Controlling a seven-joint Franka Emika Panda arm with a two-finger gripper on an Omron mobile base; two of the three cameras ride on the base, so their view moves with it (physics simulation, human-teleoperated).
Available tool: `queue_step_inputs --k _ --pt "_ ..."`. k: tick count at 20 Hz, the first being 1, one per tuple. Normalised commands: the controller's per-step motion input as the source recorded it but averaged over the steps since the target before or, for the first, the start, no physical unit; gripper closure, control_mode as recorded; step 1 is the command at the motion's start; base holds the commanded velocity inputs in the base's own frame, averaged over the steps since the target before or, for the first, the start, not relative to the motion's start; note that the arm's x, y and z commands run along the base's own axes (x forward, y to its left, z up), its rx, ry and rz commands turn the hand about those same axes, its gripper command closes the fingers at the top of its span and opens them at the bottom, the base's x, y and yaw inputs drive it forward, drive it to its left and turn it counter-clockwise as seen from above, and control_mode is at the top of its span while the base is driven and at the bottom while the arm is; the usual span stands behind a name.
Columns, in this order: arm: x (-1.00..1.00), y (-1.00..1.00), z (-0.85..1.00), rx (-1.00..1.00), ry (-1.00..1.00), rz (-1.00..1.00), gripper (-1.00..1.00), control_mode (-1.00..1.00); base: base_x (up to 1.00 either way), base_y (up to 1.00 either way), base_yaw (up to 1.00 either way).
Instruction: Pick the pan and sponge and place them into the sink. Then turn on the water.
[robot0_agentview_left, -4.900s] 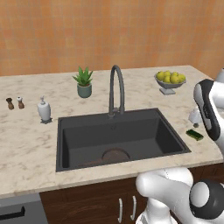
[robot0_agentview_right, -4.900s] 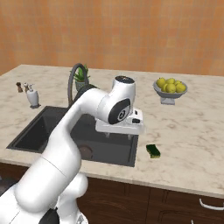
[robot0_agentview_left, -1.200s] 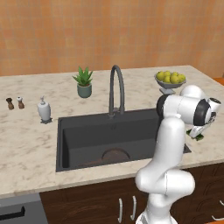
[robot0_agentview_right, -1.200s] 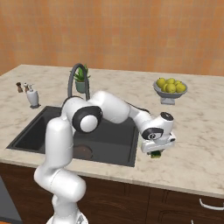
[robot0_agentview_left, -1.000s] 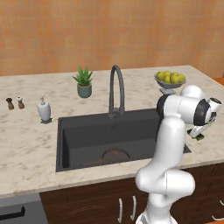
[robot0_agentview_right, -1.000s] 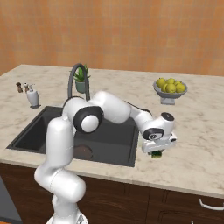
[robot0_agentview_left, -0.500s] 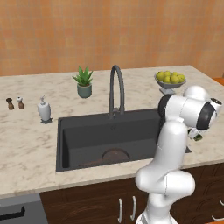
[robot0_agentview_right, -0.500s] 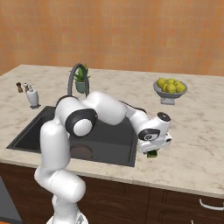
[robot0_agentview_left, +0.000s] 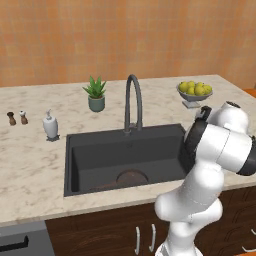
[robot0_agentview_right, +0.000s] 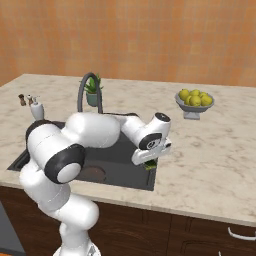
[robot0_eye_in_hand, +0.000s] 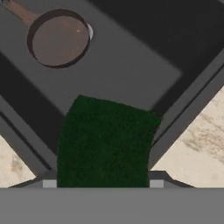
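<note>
The tool (robot0_agentview_right: 150, 162) grips the one sponge (robot0_eye_in_hand: 105, 142) between partly closed jaws, just over the right rim of the sink (robot0_agentview_left: 100, 155). One pan (robot0_eye_in_hand: 59, 38) lies on the basin floor, with bare floor beside it. The arm reaches low across the counter (robot0_agentview_right: 210, 165) edge.

Arm (robot0_agentview_right: 100, 131) outstretched, jaws around sponge (robot0_eye_in_hand: 105, 142).

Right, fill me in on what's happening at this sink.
The robot arm's gripper is shut on the sponge, holding it over the right edge of the sink. The pan already sits in the basin over the drain. No water runs from the faucet yet, so dropping the sponge and turning on the water remain.
</note>
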Motion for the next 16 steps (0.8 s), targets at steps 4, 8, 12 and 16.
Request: queue_step_inputs --k 4,8,12,16 --pt "0.00 1.00 0.21 0.06 0.07 0.20 1.00 -1.00 0.00 0.00 0.00" --pt "0.00 0.89 -0.01 0.05 0.01 0.20 1.00 -1.00 0.00 0.00 0.00" --pt "0.07 0.66 -0.26 0.06 0.01 0.18 1.00 -1.00 0.00 0.00 0.00" --pt "0.12 0.42 -0.28 0.13 0.01 0.18 1.00 -1.00 0.00 0.00 0.00"
